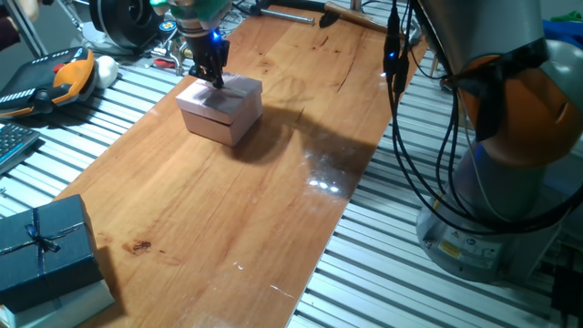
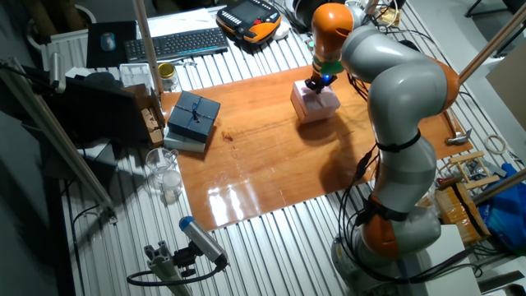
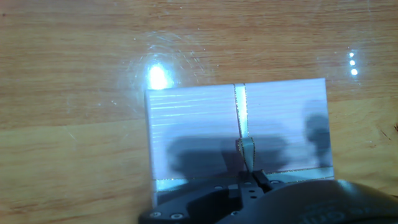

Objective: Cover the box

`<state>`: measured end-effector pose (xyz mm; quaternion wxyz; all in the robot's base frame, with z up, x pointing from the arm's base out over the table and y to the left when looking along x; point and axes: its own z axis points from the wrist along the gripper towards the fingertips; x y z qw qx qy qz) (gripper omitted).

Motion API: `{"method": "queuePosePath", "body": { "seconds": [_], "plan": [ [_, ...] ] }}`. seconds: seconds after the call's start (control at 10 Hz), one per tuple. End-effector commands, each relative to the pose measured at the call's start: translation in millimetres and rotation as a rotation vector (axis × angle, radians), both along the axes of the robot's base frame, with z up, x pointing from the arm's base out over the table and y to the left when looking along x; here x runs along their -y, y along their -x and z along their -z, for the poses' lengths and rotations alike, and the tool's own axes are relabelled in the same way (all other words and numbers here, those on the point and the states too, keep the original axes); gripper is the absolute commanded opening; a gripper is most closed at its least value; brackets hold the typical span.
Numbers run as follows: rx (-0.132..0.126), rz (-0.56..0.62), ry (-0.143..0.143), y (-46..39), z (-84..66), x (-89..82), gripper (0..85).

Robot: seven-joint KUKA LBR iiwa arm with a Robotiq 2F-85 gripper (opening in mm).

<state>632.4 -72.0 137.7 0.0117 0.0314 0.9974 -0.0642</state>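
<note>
The pale pink box [image 1: 217, 125] stands on the wooden table [image 1: 228, 210] at its far left, also seen as the box [image 2: 315, 110] in the other fixed view. The flat pink lid [image 1: 235, 90] lies on top of it, roughly squared to its walls. In the hand view the lid [image 3: 199, 118] fills the middle, with a string [image 3: 240, 109] running down it to a small loop. My gripper [image 1: 215, 76] stands straight above the lid, fingers together on that loop. The gripper [image 3: 252, 179] is at the bottom of the hand view. The box's inside is hidden.
A dark blue ribboned box [image 1: 41, 241] sits at the near left corner, on a white slab. The robot's base [image 1: 510, 182] and cables stand right of the table. A pendant [image 1: 55, 82] and clutter lie beyond the left edge, a hammer [image 1: 346, 16] at the far end.
</note>
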Motion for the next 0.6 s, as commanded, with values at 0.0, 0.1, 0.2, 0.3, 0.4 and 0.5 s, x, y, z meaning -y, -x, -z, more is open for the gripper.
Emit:
{"method": "queuePosePath", "body": {
  "seconds": [0.0, 0.1, 0.2, 0.3, 0.4, 0.5],
  "plan": [
    [0.001, 0.0, 0.003, 0.1, 0.3, -0.4, 0.0],
    [0.003, 0.0, 0.003, 0.3, 0.4, -0.6, 0.0],
    [0.003, 0.0, 0.004, 0.3, 0.5, -0.8, 0.0],
    [0.006, -0.001, 0.006, 0.3, 0.4, -1.0, 0.0],
    [0.009, -0.001, 0.01, 0.4, 0.4, -1.4, 0.0],
    [0.011, 0.002, 0.012, 0.6, 0.4, -1.8, 0.0]
  ]
}}
